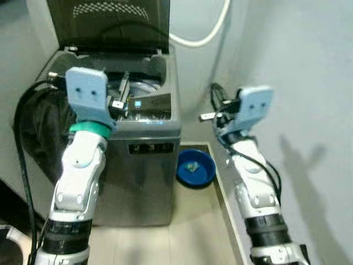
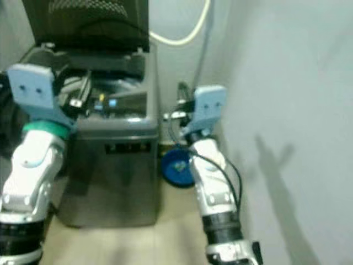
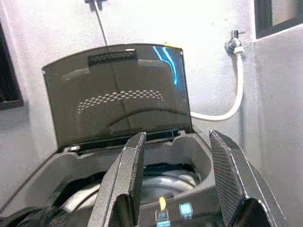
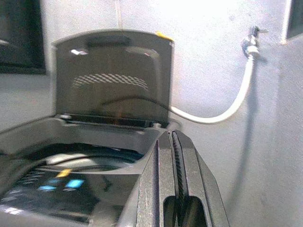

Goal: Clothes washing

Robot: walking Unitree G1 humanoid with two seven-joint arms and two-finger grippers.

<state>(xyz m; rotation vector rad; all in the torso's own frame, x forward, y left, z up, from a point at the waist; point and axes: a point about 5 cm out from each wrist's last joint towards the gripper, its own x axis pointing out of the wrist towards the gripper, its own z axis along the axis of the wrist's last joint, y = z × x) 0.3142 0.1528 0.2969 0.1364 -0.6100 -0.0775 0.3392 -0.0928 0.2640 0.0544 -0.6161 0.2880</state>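
A grey top-loading washing machine [image 1: 144, 165] stands in front of me with its dark lid [image 1: 110, 22] raised upright. Its steel drum [image 3: 170, 182] shows through the opening, and lit blue symbols glow on the front control panel [image 1: 150, 104]. My left gripper [image 3: 177, 142] hovers over the machine's front left edge. It is open, with nothing between its fingers. My right gripper [image 4: 171, 137] is raised beside the machine's right side. It is shut with nothing in it. A dark bundle of cloth [image 1: 41, 124] hangs against the machine's left side.
A blue basin [image 1: 194, 167] sits on the floor beside the machine's right side. A white hose [image 1: 207, 33] runs from a wall tap [image 3: 233, 43] to behind the machine. A plain wall [image 1: 309, 110] stands close on the right. Black cables loop by my left arm.
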